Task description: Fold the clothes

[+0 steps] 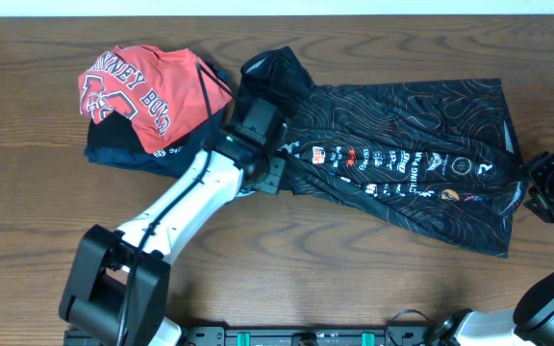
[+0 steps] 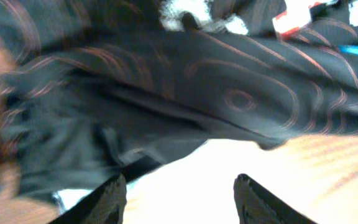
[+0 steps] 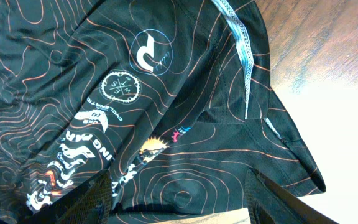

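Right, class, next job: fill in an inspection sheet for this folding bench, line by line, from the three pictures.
Surface: brown wooden table, wood grain showing.
Job's things: black jersey spread across the table, creased, logo row face up, not yet folded.
Clutter: red T-shirt heaped on a navy garment, beside the jersey's left end.
Grippers: left gripper open over the jersey's left part; right gripper open at its right edge.
Cables: thin black cable crossing the red T-shirt.
Surroundings: pale strip beyond the table's far edge; nothing else seen.
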